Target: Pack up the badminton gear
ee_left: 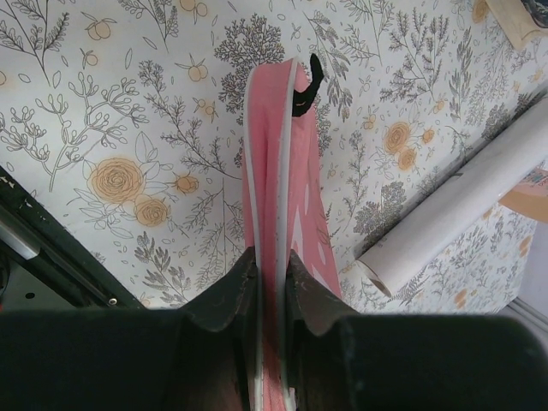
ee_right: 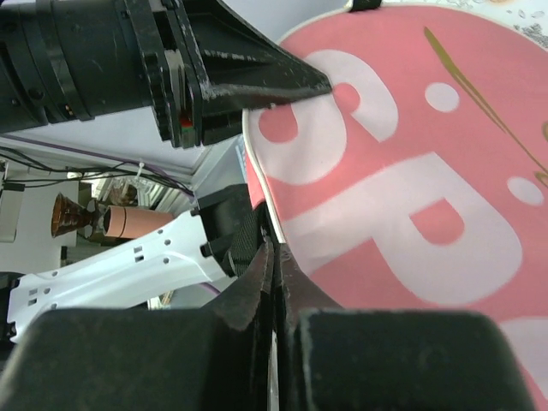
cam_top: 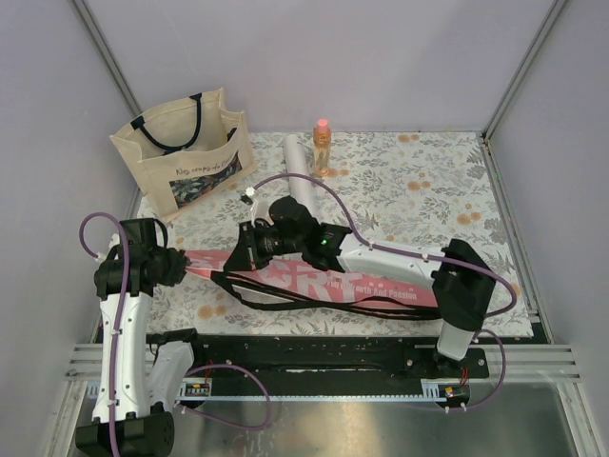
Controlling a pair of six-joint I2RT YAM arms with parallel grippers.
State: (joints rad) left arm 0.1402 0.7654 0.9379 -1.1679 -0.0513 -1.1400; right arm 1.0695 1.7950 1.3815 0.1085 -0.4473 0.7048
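Note:
The pink cover (cam_top: 381, 284) lettered "SPORT" lies across the floral mat, its narrow end pointing left. My left gripper (cam_top: 183, 262) is shut on that narrow end; in the left wrist view the cover (ee_left: 278, 154) runs edge-up between the closed fingers (ee_left: 231, 295). My right gripper (cam_top: 245, 249) is shut on the cover's white-piped edge near the cover's left end; the right wrist view shows the cover's lettered face (ee_right: 411, 171) and the left gripper's fingers (ee_right: 257, 81) close by. The white tube (cam_top: 300, 176) lies behind the cover and shows in the left wrist view (ee_left: 462, 201). No rackets show.
A beige tote bag (cam_top: 181, 152) with black straps stands at the back left. An orange bottle (cam_top: 323, 145) with a pink cap stands at the back, beside the tube. The cover's black strap (cam_top: 285, 297) loops on the mat in front of it.

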